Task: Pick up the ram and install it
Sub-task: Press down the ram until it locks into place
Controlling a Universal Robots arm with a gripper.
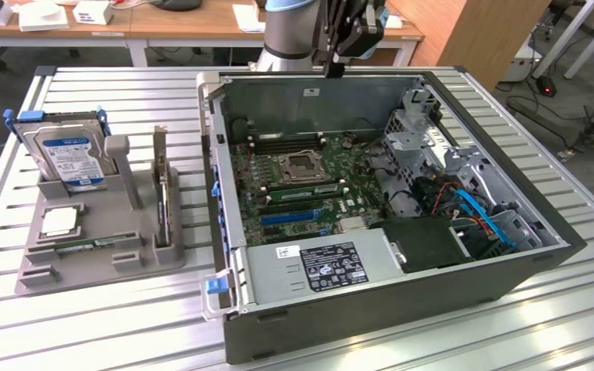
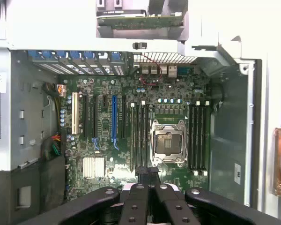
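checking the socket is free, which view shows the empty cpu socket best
The wrist view: the cpu socket sits square-on from above, its frame distinct. The exterior view shows the socket smaller and at a slant.

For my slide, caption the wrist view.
Shut gripper poised above the open motherboard, empty CPU socket below.

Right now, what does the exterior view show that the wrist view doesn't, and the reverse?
Exterior view: most of the grey tray beside the case, holding the ram, a hard drive and a silver processor. Wrist view: a white expansion slot and the claw's black linkage up close. Shared: the open computer case, its motherboard, the empty processor socket and the shut claw.
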